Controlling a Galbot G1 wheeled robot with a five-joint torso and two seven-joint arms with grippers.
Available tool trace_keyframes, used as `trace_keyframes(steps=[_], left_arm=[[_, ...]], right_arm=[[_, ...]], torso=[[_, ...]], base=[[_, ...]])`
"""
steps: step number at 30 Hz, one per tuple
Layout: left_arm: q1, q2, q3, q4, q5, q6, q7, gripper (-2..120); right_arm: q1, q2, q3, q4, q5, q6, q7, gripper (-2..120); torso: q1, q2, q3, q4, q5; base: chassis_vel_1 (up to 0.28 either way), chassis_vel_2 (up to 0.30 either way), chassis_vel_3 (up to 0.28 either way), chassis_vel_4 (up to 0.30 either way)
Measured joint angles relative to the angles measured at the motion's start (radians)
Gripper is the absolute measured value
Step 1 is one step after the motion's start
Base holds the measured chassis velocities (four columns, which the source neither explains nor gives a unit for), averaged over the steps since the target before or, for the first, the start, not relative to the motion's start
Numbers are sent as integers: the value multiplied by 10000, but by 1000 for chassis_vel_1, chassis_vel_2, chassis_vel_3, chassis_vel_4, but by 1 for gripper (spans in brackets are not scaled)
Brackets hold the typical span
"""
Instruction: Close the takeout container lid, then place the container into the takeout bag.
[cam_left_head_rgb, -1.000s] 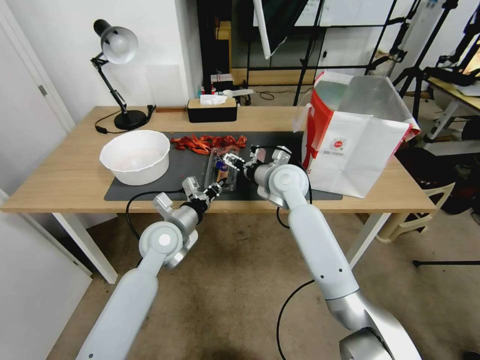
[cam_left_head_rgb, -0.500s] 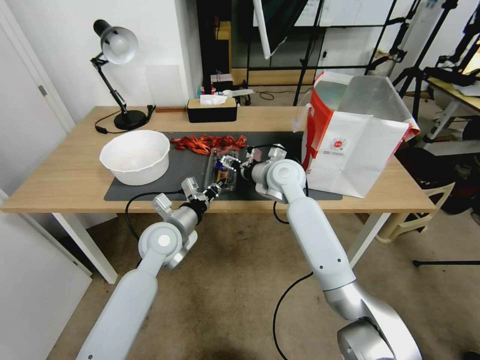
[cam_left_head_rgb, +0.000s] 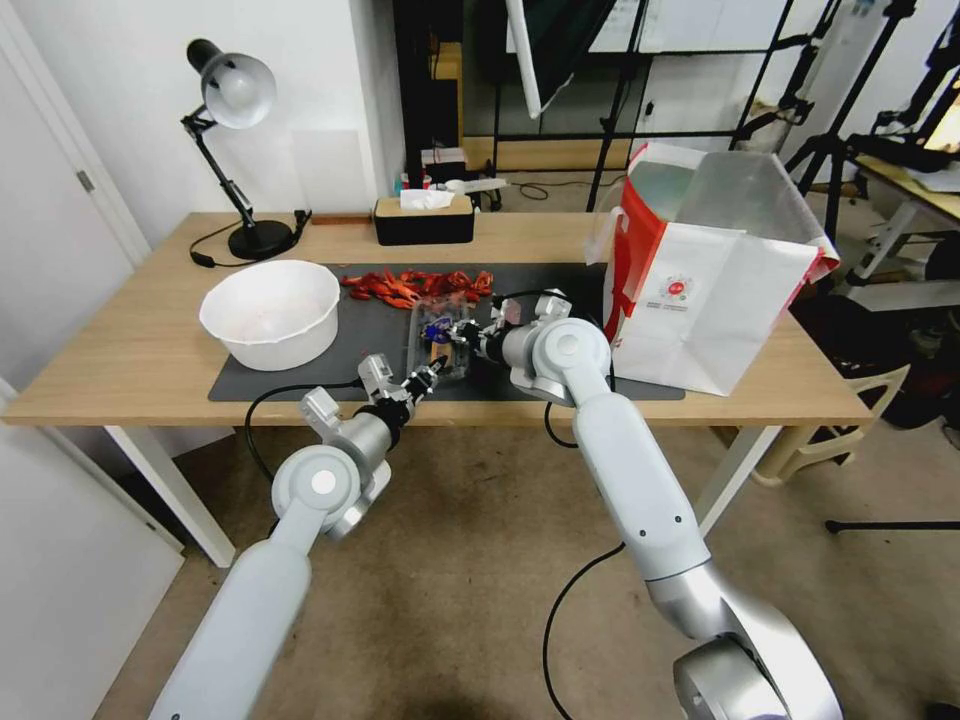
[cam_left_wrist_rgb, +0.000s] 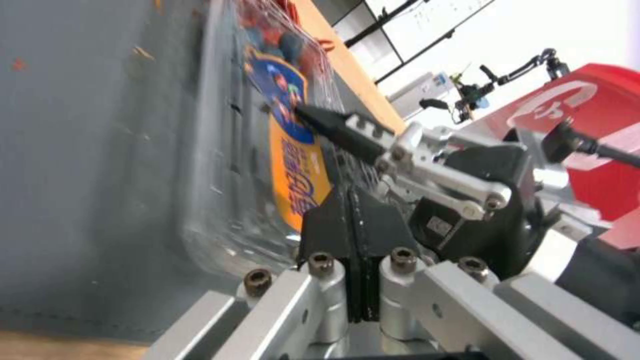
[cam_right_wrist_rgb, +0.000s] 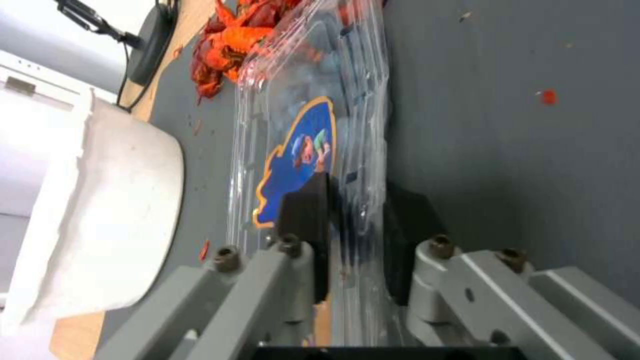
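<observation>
You are looking at no change in the lid from a second ago: it is still lying down flat over the takeout container (cam_left_head_rgb: 440, 345), so closing looks nearly done; bagging is not yet begun. The right tool (cam_right_wrist_rgb: 353, 240) is pinching the container's right edge, one finger above, one below. The left tool (cam_left_wrist_rgb: 353, 235) is pressed together, tips touching the container's end. The container is resting on the dark mat on the worktop (cam_left_head_rgb: 140, 350), well apart from the takeout bag (cam_left_head_rgb: 700, 300). Material: thin clear ribbed plastic, blue-and-orange sticker, likely flexing under pressure. Bag: boxy, stiff, foil-lined.
</observation>
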Motion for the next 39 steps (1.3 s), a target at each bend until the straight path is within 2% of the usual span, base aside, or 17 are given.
trace_keyframes(steps=[7,12,15,16,19,20,21,23,24,26,27,30,31,32,36,37,39], left_arm=[[328,117,-283,-322,-4,-160,185,0],[764,294,-552,-656,189,-414,418,0],[1442,542,-848,-1005,1082,-894,1018,0],[1442,542,-848,-1005,1082,-894,1018,0],[2211,745,-1096,-1263,2605,-1623,1701,0],[2586,831,-1213,-1300,3641,-2155,2011,5],[2586,831,-1213,-1300,3641,-2155,2011,5],[3158,893,-1442,-1180,5392,-3429,2451,15],[3158,893,-1442,-1180,5392,-3429,2451,15],[3491,904,-1585,-1026,6318,-4206,2698,19],[4006,857,-1881,-576,7558,-5615,3135,35],[4191,799,-2091,-376,7905,-6057,3317,41],[4322,739,-2263,-269,8149,-6282,3421,49],[4322,739,-2263,-269,8149,-6282,3421,49],[4724,487,-2675,-38,8838,-6676,3494,69],[4724,487,-2675,-38,8838,-6676,3494,69],[4931,365,-2773,16,9015,-6723,3434,77]], right_arm=[[-58,-16,87,71,-15,103,-131,0],[-74,-42,160,167,-5,198,-261,0],[-54,-92,227,261,14,279,-394,0],[-54,-92,227,261,14,279,-394,0],[-10,-128,287,355,19,390,-637,0],[-6,-143,300,431,0,466,-820,0],[-6,-143,300,431,0,466,-820,0],[2,-173,304,611,-99,642,-1166,0],[2,-173,304,611,-99,642,-1166,0],[2,-216,319,767,-178,793,-1367,0],[8,-371,400,1214,-231,1081,-1680,0],[70,-458,423,1502,-141,1144,-1697,0],[125,-556,437,1731,-105,1204,-1721,0],[125,-556,437,1731,-105,1204,-1721,0],[190,-859,481,2267,-130,1491,-1866,0],[190,-859,481,2267,-130,1491,-1866,0],[193,-995,516,2448,-351,1680,-2003,0]], torso=[[0,0,0,0,0],[0,0,0,-1,-1],[-1,0,0,0,-1],[-1,0,0,0,-1],[0,0,0,1,-1],[-1,0,-1,0,-1],[-1,0,-1,0,-1],[0,0,0,0,-1],[0,0,0,0,-1],[-1,0,-1,1,0],[-1,0,-1,-1,0],[-1,0,0,0,-1],[0,0,-1,0,0],[0,0,-1,0,0],[0,0,-1,-1,0],[0,0,-1,-1,0],[-1,0,0,2,1]], base=[[0,0,0,0],[0,0,0,0],[0,0,0,0],[0,0,0,0],[0,0,0,0],[0,0,0,0],[0,0,0,0],[0,0,0,0],[0,0,0,0],[0,0,0,0],[0,0,0,0],[0,0,0,0],[0,0,0,0],[0,0,0,0],[0,0,0,0],[0,0,0,0],[0,0,0,0]])
